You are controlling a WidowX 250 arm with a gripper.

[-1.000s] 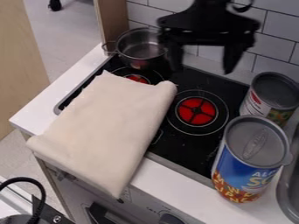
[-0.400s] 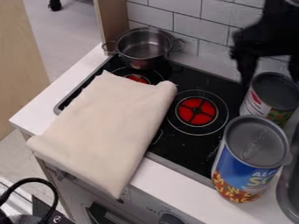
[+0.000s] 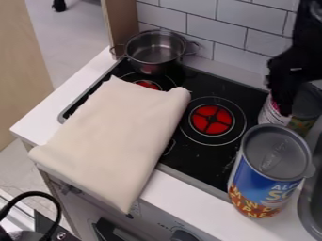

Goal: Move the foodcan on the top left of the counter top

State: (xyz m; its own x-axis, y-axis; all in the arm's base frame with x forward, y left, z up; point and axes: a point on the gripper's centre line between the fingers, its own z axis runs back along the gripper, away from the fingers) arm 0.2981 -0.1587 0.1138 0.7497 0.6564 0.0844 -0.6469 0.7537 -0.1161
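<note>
The upright food can lies just below and slightly right of the gripper – whether its grip is apart or clamped, I cannot tell.

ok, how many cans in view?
2: the blue can at the counter's front right, and a second can just behind it, nearer the tiled wall.

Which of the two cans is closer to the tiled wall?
The smaller can, at the back; the big blue can stands farther from the wall.
</note>
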